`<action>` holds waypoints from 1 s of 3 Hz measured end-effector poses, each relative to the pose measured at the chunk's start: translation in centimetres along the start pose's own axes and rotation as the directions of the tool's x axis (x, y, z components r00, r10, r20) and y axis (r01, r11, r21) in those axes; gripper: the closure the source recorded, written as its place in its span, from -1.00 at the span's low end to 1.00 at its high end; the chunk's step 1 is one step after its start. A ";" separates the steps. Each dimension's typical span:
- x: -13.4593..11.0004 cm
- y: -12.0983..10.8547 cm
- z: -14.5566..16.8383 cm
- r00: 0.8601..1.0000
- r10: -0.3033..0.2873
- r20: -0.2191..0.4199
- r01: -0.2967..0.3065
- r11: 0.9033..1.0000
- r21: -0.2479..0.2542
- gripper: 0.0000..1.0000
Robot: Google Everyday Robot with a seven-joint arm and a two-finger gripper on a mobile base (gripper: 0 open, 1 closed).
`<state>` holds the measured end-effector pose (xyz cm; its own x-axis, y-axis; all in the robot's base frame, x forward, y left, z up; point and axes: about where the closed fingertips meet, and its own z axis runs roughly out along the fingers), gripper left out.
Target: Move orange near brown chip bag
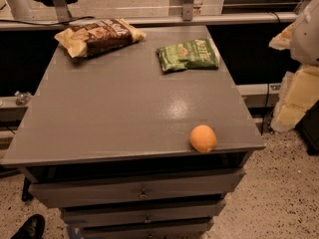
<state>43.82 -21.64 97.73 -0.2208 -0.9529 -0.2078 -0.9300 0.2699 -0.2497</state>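
Sitting lower right, by the cabinet (124,108) front edge: orange (203,138), well apart from brown chip bag (99,35) upper left. Probably handling light, firm, roll-prone; suiting grasping across the middle. Hanging upper right: gripper (306,31), open.

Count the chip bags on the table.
2: the brown chip bag far left, the green chip bag far right. None seem hidden. The gripper is in view.

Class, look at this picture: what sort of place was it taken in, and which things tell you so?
Probably a lab or workshop, not a home: a grey drawer cabinet on a speckled hard floor, with a metal rail behind. The gripper is in view.
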 end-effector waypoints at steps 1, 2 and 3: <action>0.0 0.0 0.0 1.000 0.000 0.000 0.000 1.000 0.000 -1.00; -0.3 0.1 0.3 1.000 0.000 0.017 0.000 1.000 0.001 -1.00; -1.7 0.9 2.2 0.994 0.028 0.104 -0.027 1.000 -0.014 -1.00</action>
<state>44.04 -19.45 95.81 -0.2150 -0.9253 -0.3123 -0.9278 0.2933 -0.2305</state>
